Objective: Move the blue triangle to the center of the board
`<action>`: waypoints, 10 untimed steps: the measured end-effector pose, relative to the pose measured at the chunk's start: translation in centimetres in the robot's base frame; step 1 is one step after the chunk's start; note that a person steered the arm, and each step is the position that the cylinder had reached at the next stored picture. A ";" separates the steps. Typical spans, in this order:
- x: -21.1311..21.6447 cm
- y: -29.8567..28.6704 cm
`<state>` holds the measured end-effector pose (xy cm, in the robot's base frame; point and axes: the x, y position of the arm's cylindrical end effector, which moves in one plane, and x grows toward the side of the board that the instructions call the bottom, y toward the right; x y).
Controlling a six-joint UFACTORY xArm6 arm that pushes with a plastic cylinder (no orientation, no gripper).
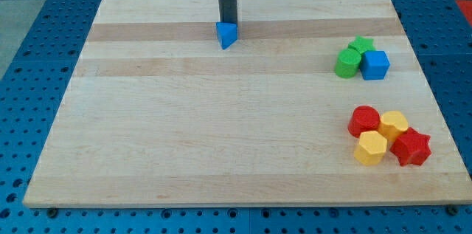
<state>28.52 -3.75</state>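
My tip [226,23], a plain dark rod with nothing to open or close, stands touching the top side of the small blue triangular block [227,35], near the top edge of the pale wooden board [147,153]. I judge the risk to be an off-centre shove: the wedge could spin and slip sideways off my tip. Toward the centre the board lies open; the other coloured blocks sit well apart, along the view's right.

— Any lettering, label or number to read on the wooden board [221,138]?

— None; its planks are bare of print.

— On the coloured blocks, or the blue perforated table [29,57] under it?

— Nothing legible there either: no brand, no sign.
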 end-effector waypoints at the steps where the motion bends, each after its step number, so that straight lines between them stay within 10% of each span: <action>1: 0.0 -3.0; 10: 9.1 1.0</action>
<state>37.63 -2.77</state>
